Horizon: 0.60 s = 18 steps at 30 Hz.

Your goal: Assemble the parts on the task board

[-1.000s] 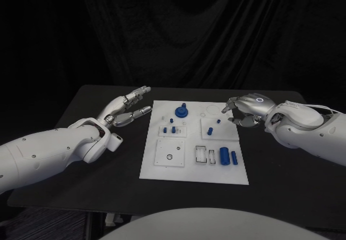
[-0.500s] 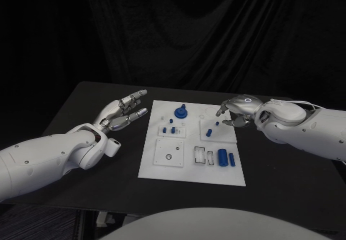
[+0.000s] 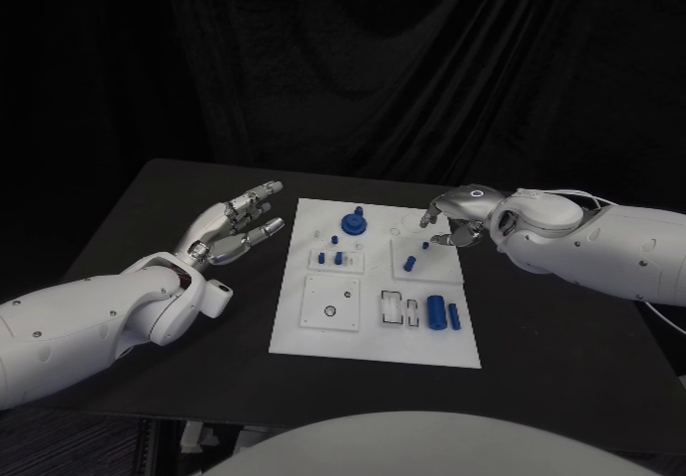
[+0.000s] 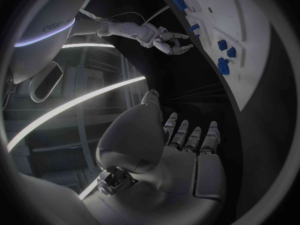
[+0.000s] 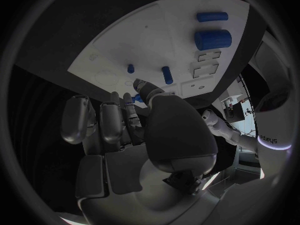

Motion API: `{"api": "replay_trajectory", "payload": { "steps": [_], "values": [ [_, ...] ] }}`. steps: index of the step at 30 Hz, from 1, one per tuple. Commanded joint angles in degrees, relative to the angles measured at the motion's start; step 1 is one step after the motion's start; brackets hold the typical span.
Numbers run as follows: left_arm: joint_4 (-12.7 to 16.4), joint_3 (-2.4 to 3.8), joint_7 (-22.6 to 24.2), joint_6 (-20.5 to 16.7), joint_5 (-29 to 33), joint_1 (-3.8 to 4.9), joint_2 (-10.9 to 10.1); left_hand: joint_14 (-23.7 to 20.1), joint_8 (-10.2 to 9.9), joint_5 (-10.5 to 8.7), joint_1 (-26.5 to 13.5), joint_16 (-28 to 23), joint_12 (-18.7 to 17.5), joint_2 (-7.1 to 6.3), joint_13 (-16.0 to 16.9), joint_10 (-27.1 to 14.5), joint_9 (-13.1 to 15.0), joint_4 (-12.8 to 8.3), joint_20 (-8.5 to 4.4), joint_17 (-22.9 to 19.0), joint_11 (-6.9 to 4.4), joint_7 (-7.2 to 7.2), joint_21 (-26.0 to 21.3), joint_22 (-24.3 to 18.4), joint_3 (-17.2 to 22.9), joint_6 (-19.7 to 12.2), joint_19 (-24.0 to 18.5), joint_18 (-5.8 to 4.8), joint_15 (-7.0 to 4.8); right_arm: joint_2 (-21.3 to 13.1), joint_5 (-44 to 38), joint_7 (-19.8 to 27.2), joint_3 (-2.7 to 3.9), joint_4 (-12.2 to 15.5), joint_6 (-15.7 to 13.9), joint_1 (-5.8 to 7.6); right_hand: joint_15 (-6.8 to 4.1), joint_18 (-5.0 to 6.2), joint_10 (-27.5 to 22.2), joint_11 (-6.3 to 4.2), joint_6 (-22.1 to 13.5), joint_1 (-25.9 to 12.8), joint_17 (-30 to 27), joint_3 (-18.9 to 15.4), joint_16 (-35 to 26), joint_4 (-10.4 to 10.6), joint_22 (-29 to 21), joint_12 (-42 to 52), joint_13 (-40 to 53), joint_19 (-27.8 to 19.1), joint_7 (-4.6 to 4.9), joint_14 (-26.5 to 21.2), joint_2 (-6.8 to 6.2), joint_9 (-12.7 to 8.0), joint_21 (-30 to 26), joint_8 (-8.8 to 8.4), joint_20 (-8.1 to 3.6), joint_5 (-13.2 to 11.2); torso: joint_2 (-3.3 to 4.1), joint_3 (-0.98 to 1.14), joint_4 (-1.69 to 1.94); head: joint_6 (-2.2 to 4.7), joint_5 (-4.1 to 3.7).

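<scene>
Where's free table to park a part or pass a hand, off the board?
Bare table runs left of the task board, beyond the left hand; another open strip lies along its near edge. Crowded: the board's far right corner, where the right hand hovers over small blue parts.

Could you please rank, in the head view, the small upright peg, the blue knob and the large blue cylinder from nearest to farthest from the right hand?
From the right hand:
1. Small upright peg, at the board's far right, beside the fingertips.
2. Blue knob, far middle of the board.
3. Large blue cylinder, near right part.
</scene>
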Motion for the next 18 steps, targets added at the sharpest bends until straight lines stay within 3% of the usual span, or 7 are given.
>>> {"api": "replay_trajectory", "payload": {
  "steps": [1,5,6,10,13,15,18],
  "values": [
    [0.2,0.06,9.2,-0.9,0.6,-0.11,0.1,0.0,0.1,0.40,0.6,0.1,0.3,-0.04,0.1,0.1,0.1,0.0,0.07,0.1,0.44,-0.03,0.4,0.1,-0.4,0.4,0.3,1.03,0.44,0.2,2.2,-0.3,0.03,-0.5,1.4,-0.15,0.18,0.31,-0.3,0.09,-0.1,0.5,0.2,-0.2,0.1,-0.4,9.2,-0.6,-0.5,0.0,0.29,0.1,0.19,0.1,0.0,-0.20,0.18,0.3,0.21,0.22,0.02,-0.01,-0.20],
    [0.2,0.06,9.2,-0.7,0.6,-0.16,0.2,0.0,0.1,0.45,0.7,0.1,0.4,-0.03,0.1,0.2,0.1,0.0,0.08,0.1,0.50,-0.02,0.4,0.2,-0.4,0.4,0.3,1.03,0.46,0.4,2.4,0.6,0.03,-0.9,0.8,-0.15,0.15,0.20,0.4,0.04,0.3,0.4,0.5,-0.4,0.5,-0.2,9.4,-1.0,-1.3,0.4,0.40,0.5,0.38,0.4,0.5,-0.02,0.19,0.0,0.41,0.32,0.02,-0.01,-0.42],
    [0.2,0.07,9.2,-0.6,0.6,-0.16,0.2,0.0,0.1,0.47,0.8,0.1,0.4,-0.03,0.1,0.2,0.1,0.0,0.08,0.1,0.52,0.00,0.4,0.2,-0.4,0.4,0.3,1.02,0.46,0.4,2.5,0.8,0.03,-1.0,0.7,-0.15,0.18,0.13,1.2,-0.01,0.5,0.4,0.7,-0.5,0.8,-0.1,9.5,-1.2,-1.9,0.7,0.38,0.8,0.47,0.5,0.8,0.08,0.21,0.2,0.45,0.26,0.02,-0.01,-0.44],
    [0.2,0.07,9.2,-0.2,0.6,-0.18,0.3,0.0,0.1,0.47,0.9,0.1,0.4,0.02,0.1,0.2,0.1,0.0,0.09,0.1,0.62,0.03,0.4,0.2,-0.4,0.4,0.4,1.01,0.49,0.6,2.5,1.3,0.03,-1.4,0.5,-0.17,0.28,0.04,2.3,-0.03,0.8,0.6,0.7,-0.6,1.0,-0.1,9.6,-2.0,-3.1,1.0,0.68,1.1,0.50,0.7,1.2,0.12,0.26,0.6,0.57,0.28,-0.37,-0.01,0.15],
    [0.2,0.07,9.2,-0.1,0.6,-0.18,0.2,0.0,0.1,0.50,0.9,0.1,0.5,0.05,0.1,0.3,0.1,0.0,0.10,0.1,0.67,0.06,0.4,0.2,-0.4,0.5,0.4,1.01,0.50,0.7,2.7,1.4,0.03,-1.6,0.3,-0.36,0.27,0.09,2.6,-0.02,0.6,0.7,0.5,-0.6,0.9,-0.2,9.6,-2.4,-3.6,1.0,0.80,1.0,0.46,0.7,1.0,0.03,0.27,0.6,0.73,0.42,-0.61,-0.01,0.46],
    [0.2,0.07,9.2,0.0,0.6,-0.19,0.2,0.0,0.1,0.53,1.0,0.1,0.6,0.07,0.1,0.3,0.1,0.0,0.11,0.1,0.72,0.06,0.5,0.2,-0.4,0.5,0.4,1.00,0.51,0.7,3.1,1.6,0.03,-1.7,0.2,-0.61,0.24,0.17,2.9,-0.04,0.8,1.1,0.0,-0.5,0.7,-0.4,9.5,-2.8,-4.2,0.8,0.81,0.8,0.47,0.8,0.6,0.04,0.22,0.9,0.71,0.36,-0.49,-0.01,0.40],
    [0.1,0.07,9.0,0.2,0.6,-0.19,0.2,0.0,0.1,0.59,1.1,0.1,0.6,0.11,0.2,0.4,0.1,0.0,0.12,0.1,0.82,0.07,0.4,0.1,-0.4,0.4,0.4,0.99,0.50,0.7,3.5,1.8,0.03,-1.9,0.1,-0.90,0.27,0.15,3.6,0.00,1.0,1.6,-0.1,-0.1,0.8,-0.7,9.5,-3.4,-5.1,0.8,1.01,0.8,0.47,0.9,0.6,0.05,0.25,2.4,0.94,0.43,-0.48,-0.01,0.34]
  ]
}}
